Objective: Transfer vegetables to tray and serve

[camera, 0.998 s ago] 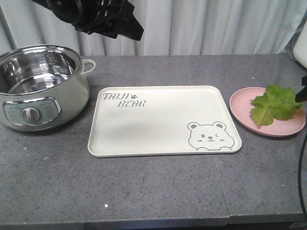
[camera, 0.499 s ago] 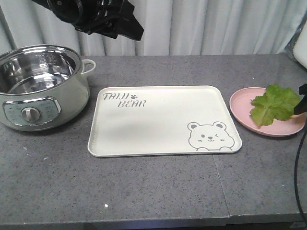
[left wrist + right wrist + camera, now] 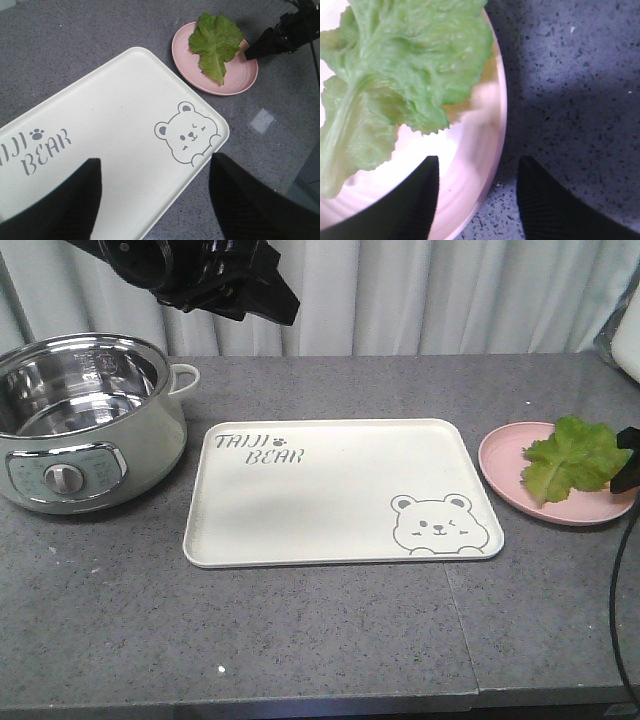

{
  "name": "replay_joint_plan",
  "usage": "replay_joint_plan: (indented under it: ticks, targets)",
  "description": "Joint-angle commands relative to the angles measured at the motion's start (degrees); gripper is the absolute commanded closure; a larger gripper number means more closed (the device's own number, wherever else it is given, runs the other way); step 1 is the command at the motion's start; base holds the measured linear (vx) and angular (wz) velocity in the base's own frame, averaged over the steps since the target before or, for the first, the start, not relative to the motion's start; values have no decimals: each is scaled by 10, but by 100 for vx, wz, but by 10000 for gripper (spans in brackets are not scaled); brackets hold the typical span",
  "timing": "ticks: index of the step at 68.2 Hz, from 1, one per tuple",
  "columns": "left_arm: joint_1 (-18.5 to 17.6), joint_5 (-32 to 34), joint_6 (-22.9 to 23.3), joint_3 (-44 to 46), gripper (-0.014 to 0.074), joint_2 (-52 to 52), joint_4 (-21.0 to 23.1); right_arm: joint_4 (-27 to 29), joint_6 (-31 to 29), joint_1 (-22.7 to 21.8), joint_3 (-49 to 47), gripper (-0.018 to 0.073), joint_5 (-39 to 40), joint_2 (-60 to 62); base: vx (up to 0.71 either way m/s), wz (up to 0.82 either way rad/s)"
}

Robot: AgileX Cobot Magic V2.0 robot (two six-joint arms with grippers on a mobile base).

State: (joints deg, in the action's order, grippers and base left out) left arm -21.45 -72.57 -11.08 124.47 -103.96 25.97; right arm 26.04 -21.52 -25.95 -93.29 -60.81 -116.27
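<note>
As your right gripper [image 3: 478, 162] dips lower, jaws wide, over the pink plate [image 3: 508, 455], grasping its rim looks imminent; your left gripper [image 3: 155, 162] gapes too

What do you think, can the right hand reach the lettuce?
Probably yes. The right hand is open right at the pink plate's rim, and nothing covers the lettuce.

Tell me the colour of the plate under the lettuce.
The plate is pink, clearest in the left wrist view.
</note>
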Motion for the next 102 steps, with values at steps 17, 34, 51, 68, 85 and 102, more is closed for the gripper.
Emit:
replay_joint_plan:
  ticks: [17,34,51,68,85,102]
  targets:
    - [0,9,4,15,156,26,18,11,-2,-4,-16,377,10,30,0,0]
    - [0,9,4,15,156,26,19,11,18,-4,-16,378,-27,-10,0,0]
    - [0,9,4,15,156,26,19,11,22,-4,-16,407,-3,0,0,0]
    - [0,9,4,15,156,26,19,19,22,-4,-18,573,36,35,0,0]
    - [0,9,4,15,156,26,19,69,9,-5,-18,565,52,72,0,0]
    - [0,9,4,15,156,26,19,233,-46,7,-18,565,26,86,0,0]
